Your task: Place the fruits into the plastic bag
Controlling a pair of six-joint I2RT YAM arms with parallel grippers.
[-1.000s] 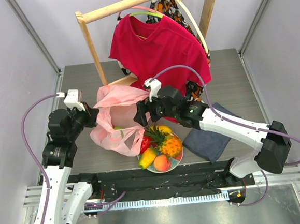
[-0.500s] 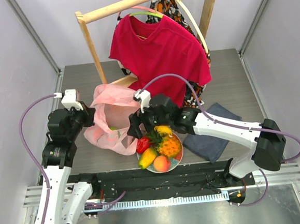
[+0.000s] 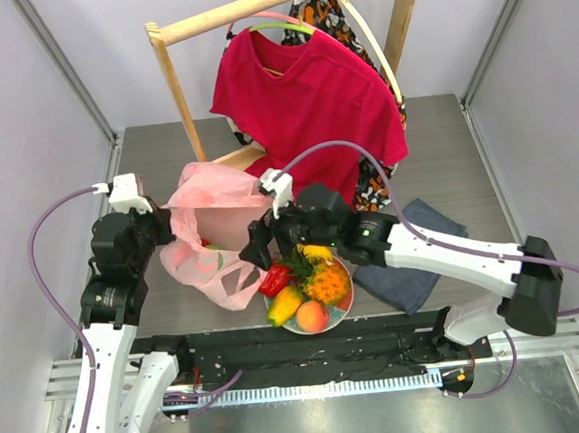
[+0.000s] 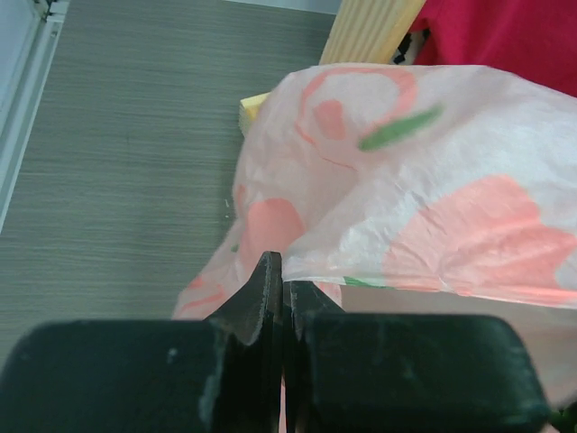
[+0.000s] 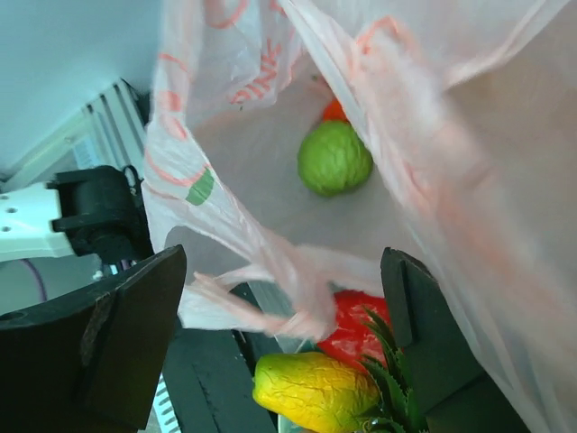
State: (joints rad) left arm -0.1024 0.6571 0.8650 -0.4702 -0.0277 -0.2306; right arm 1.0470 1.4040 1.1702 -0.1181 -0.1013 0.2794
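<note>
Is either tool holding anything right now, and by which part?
The left tool is shut on the plastic bag, pinching its thin edge. The right tool is open by the bag's mouth, holding nothing.

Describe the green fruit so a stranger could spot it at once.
Find the pink plastic bag left of the red plate. Inside its open mouth lies the green fruit. Unlike the red pepper and yellow mango outside, it is round, bumpy, all green.
</note>
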